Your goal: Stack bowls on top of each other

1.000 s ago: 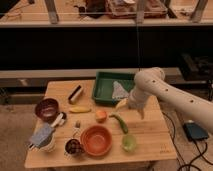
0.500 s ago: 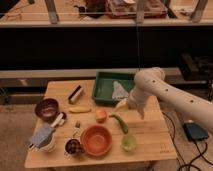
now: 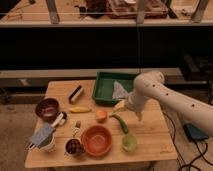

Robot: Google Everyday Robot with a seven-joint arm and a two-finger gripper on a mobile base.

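The wide orange bowl (image 3: 97, 140) sits near the front middle of the wooden table (image 3: 150, 135). The smaller dark maroon bowl (image 3: 47, 108) stands apart from it at the left side. Both bowls stand upright and separate. My gripper (image 3: 121, 106) hangs at the end of the white arm (image 3: 165, 97), just in front of the green tray, above the table right of centre. It is well to the right of and behind the orange bowl and holds nothing that I can see.
A green tray (image 3: 107, 87) with a crumpled white cloth (image 3: 120, 90) stands at the back. A banana (image 3: 80, 109), an orange fruit (image 3: 101, 116), a green pepper (image 3: 120, 123), a light-green cup (image 3: 129, 144), a dark sponge (image 3: 76, 93), a small dark cup (image 3: 74, 147) and a white mug with a grey cloth (image 3: 45, 138) lie around.
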